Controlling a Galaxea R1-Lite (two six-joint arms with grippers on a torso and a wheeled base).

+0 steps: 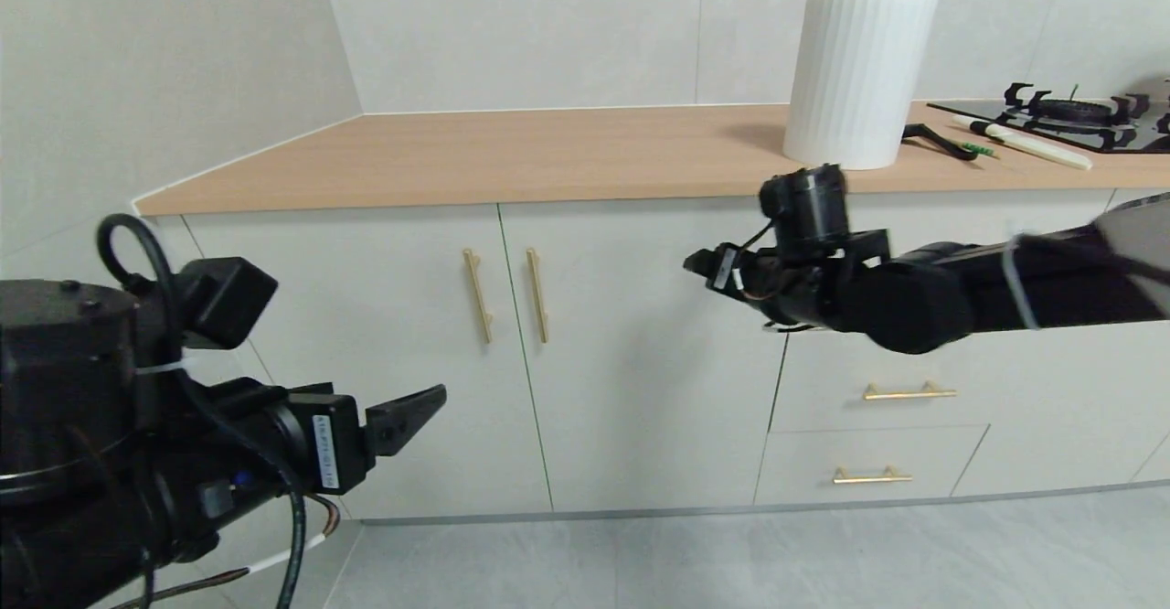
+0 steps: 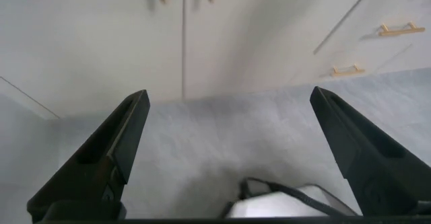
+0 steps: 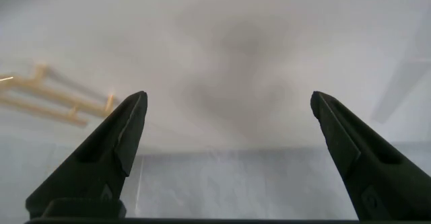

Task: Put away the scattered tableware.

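On the wooden countertop (image 1: 512,156), at the far right, lie a long white utensil (image 1: 1024,144), a black-handled utensil (image 1: 940,141) and a small green piece (image 1: 980,149). A tall white ribbed container (image 1: 859,79) stands just left of them. My right gripper (image 1: 702,266) hangs in front of the cabinet face below the container, open and empty, its fingers (image 3: 118,150) spread wide toward a door. My left gripper (image 1: 428,405) is low at the left, also open (image 2: 229,96) and empty, above the grey floor.
A gas stove (image 1: 1074,115) sits at the counter's right end. Below are two cabinet doors with gold handles (image 1: 478,295) and drawers with gold pulls (image 1: 909,393). Tiled walls enclose the left corner. The grey floor (image 1: 731,554) lies open before the cabinets.
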